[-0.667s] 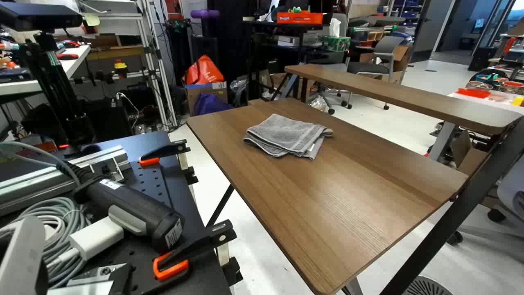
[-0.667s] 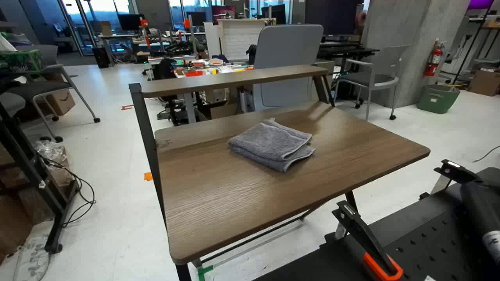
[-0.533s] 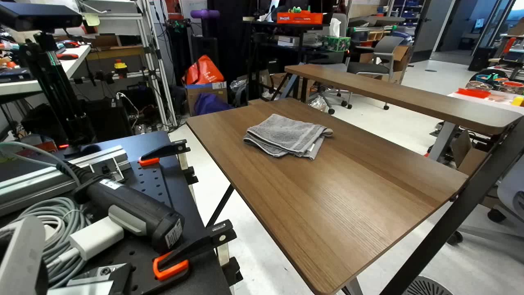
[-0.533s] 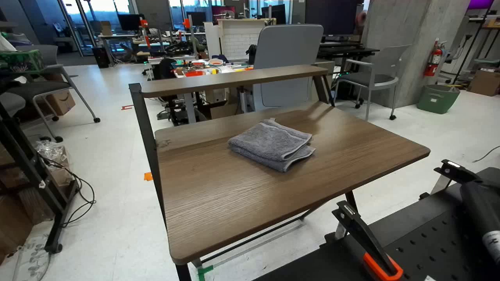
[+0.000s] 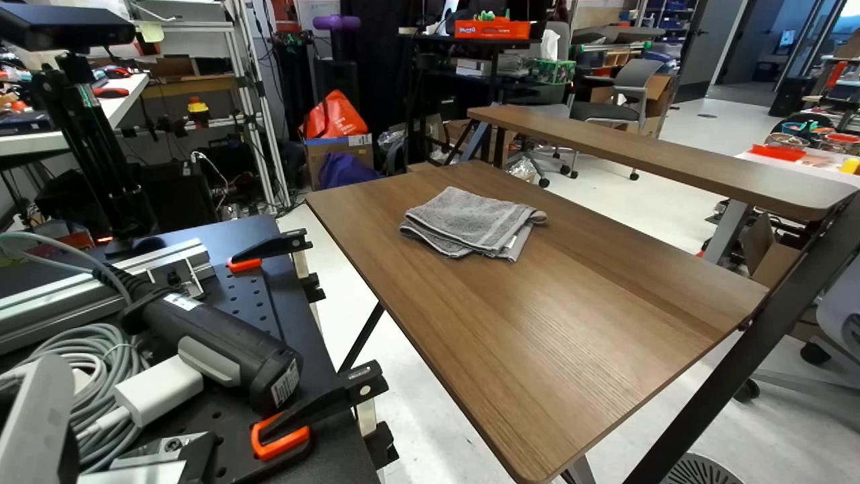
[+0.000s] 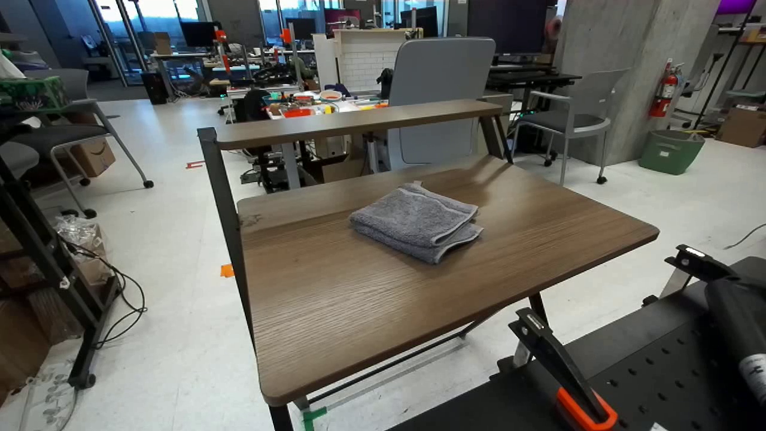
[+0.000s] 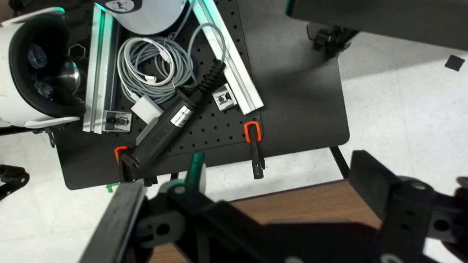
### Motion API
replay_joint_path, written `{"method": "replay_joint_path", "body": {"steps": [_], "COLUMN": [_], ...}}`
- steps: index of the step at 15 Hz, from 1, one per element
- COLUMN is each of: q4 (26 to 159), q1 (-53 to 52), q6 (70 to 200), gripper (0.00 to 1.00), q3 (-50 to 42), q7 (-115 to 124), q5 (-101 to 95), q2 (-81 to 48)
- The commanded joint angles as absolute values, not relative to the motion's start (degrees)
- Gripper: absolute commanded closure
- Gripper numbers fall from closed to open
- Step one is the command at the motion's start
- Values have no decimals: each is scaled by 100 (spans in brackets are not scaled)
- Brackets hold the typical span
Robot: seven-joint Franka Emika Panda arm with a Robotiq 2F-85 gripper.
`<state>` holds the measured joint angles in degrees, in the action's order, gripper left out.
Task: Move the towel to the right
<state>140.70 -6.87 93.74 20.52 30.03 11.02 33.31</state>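
Observation:
The grey folded towel (image 5: 474, 222) lies on the brown tabletop (image 5: 571, 323); its layered edges are rumpled. It also shows in an exterior view (image 6: 416, 218), resting near the middle of the table (image 6: 335, 311). My gripper (image 7: 261, 162) shows only in the wrist view. Its fingers are wide apart with nothing between them. Behind them are the brown table's edge (image 7: 307, 201), a strip of floor and a black bench. The towel is out of the wrist view, and no part of the gripper shows in either exterior view.
A black perforated bench (image 7: 303, 124) stands beside the table across a gap. It bears a black handheld device (image 7: 161, 135), coiled cables (image 7: 157, 69), metal rails and orange-handled clamps (image 5: 282, 440). A raised brown shelf (image 6: 353, 123) runs along one long side of the table on dark legs.

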Motion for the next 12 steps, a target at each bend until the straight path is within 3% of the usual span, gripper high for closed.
{"method": "replay_joint_path", "body": {"steps": [1, 12], "q4": [13972, 13592], "q1": [-441, -82], "q6": [10207, 13894], "gripper": [0, 0], "q3": [1973, 1232], "q7": [3177, 4094], "q5": [925, 59], "q2": [2723, 22]}}
